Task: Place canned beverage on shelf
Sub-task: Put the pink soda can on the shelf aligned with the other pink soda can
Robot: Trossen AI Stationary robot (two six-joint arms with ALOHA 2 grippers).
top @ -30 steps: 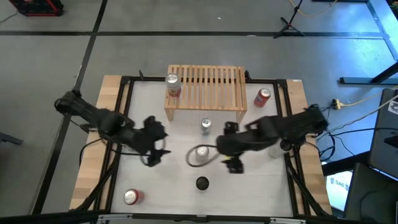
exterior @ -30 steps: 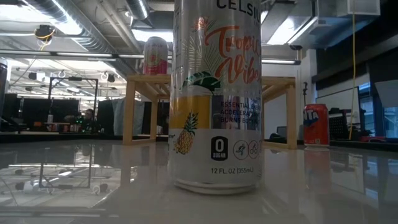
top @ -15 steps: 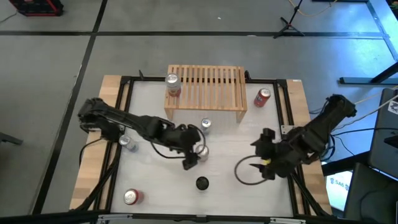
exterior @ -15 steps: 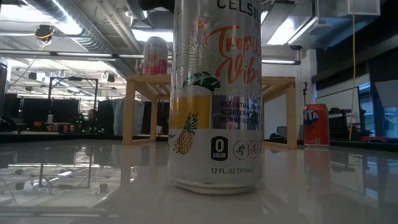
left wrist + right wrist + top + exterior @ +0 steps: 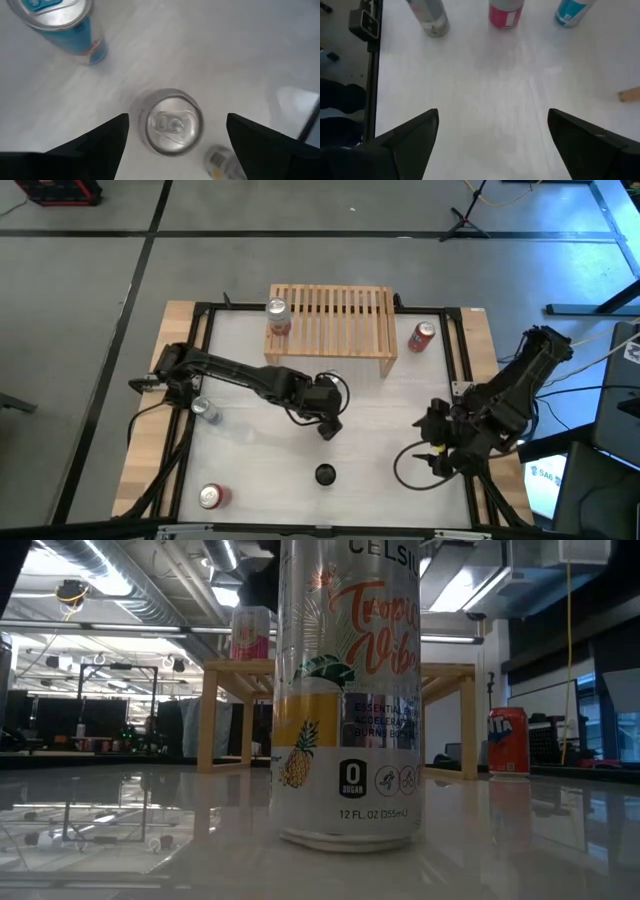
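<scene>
We see two dark, nearly black arms built of slim jointed segments with bulkier rounded housings at the joints. Thin black cables loop loosely beside the left hand (image 5: 328,426) and the right hand (image 5: 437,452). From each wrist, the fingers (image 5: 95,145) show as flat, matte black wedges with angular edges.
</scene>
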